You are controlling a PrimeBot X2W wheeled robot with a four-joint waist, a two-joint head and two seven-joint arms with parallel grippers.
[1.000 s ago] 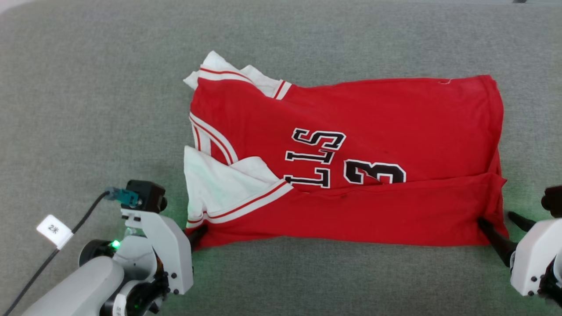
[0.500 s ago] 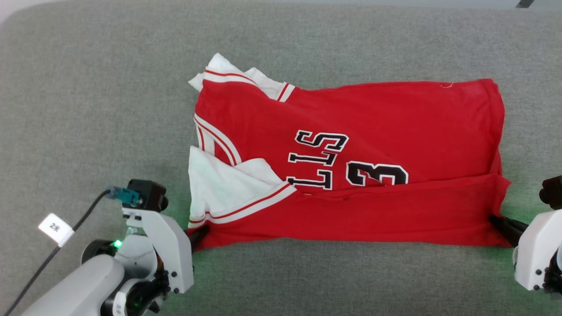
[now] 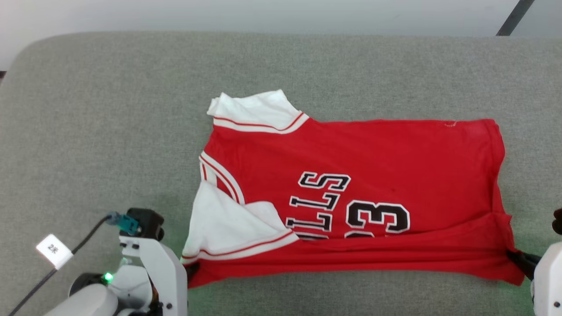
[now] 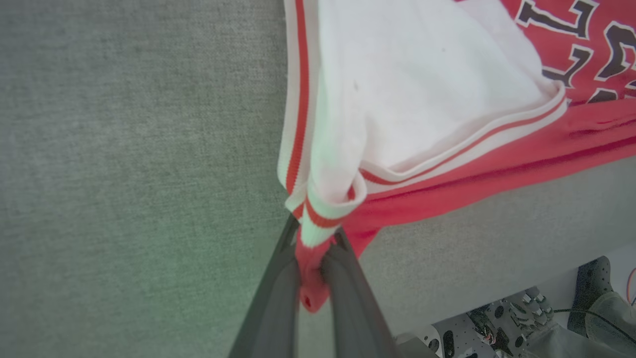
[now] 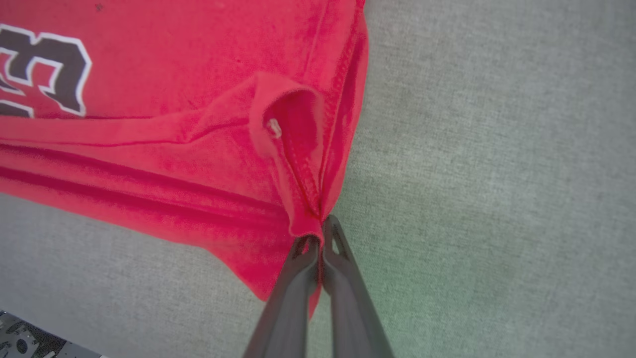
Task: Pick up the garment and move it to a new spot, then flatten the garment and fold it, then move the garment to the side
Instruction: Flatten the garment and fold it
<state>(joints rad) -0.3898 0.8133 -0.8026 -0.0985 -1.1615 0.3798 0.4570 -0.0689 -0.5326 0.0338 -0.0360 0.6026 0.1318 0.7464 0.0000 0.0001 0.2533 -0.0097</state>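
The garment, a red jersey with white sleeves and black letters and number, lies across the grey padded surface, its near edge folded up. My left gripper is shut on the garment's near left corner, where the striped sleeve trim bunches between the dark fingers. At the near right corner my right gripper is shut on the red hem, the cloth pinched at my fingertips.
The grey padded surface reaches well past the garment on the left, right and far sides; its far edge meets a pale wall. A cable with a white tag trails from my left wrist. Beyond the near edge sits some equipment.
My right gripper has shut on the garment's near right corner. The head camera has tilted, so the picture has shifted down. The far sleeve now lies flatter and the near fold is narrower.
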